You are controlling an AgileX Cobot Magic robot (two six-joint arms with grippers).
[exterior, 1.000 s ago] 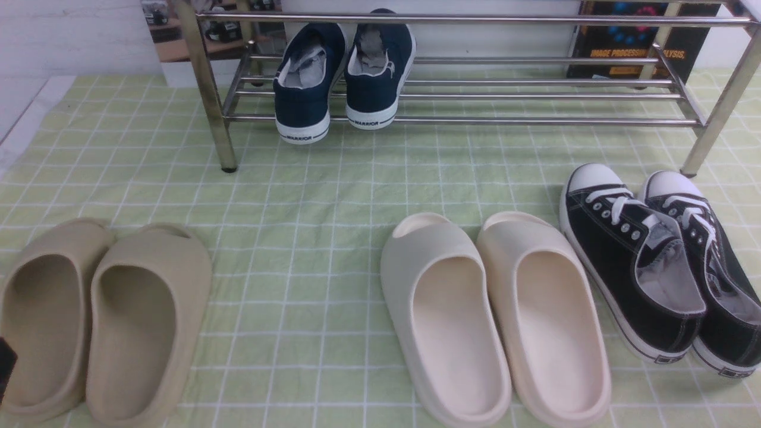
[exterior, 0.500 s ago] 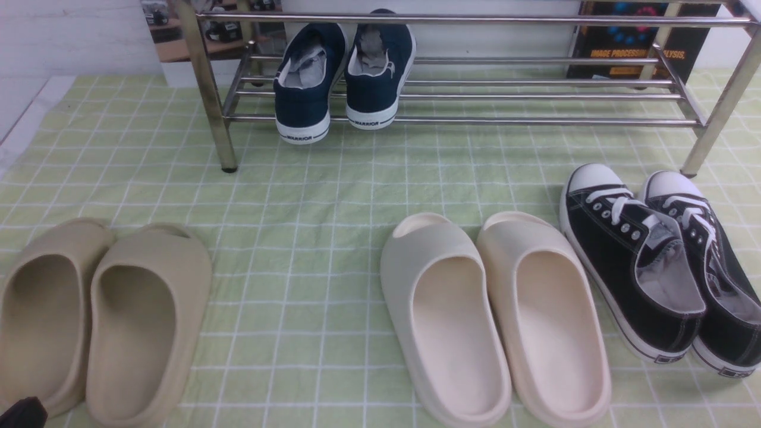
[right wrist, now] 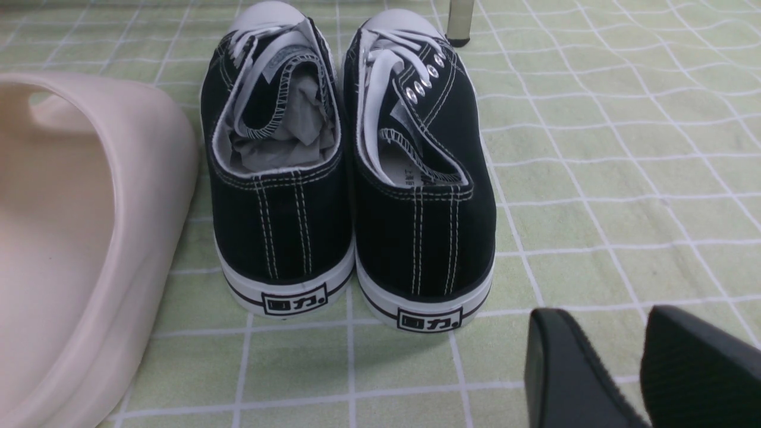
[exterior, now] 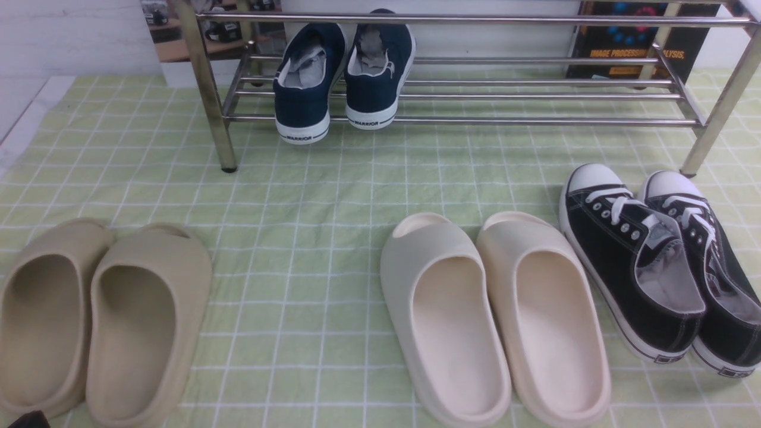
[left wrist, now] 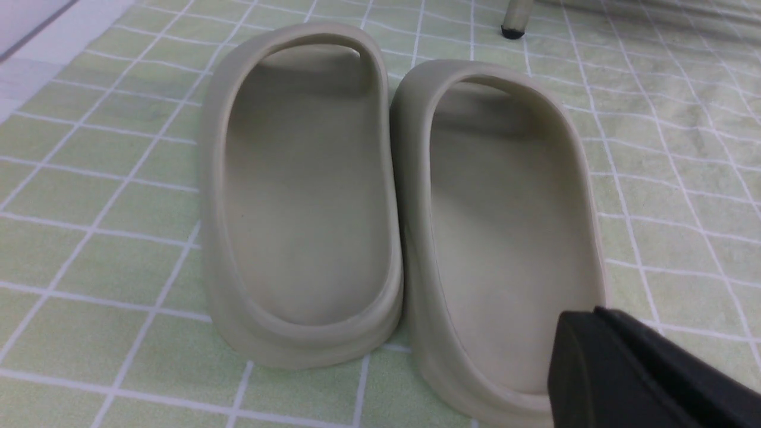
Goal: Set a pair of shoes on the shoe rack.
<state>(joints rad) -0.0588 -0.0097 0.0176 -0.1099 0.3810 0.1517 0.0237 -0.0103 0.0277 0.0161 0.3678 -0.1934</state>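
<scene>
As L end effector (exterior: 27, 419) sinks: almost offscreen.

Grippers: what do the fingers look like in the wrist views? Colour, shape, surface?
Little shows. The left gripper appears as one matte black, smooth, wedge-shaped mass with rounded edges. The right gripper shows two matte black fingers with rounded tips; the inner face of one looks finely ribbed. No cables or markings are visible.
</scene>
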